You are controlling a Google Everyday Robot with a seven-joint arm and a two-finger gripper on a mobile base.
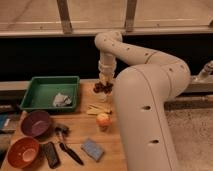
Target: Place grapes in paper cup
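The dark reddish-purple grapes hang at the tip of my gripper, which points down at the back of the wooden table. The gripper is opening around the grapes. The white paper cup stands directly beneath the grapes, and only a pale sliver of it shows under the bunch. I cannot tell whether the grapes touch the cup's rim. My large white arm fills the right half of the view.
A red-yellow apple sits in front of the cup, with pale yellow strips between them. A green tray holds a crumpled cloth. A purple bowl, an orange bowl, a black brush and a blue sponge lie at the front left.
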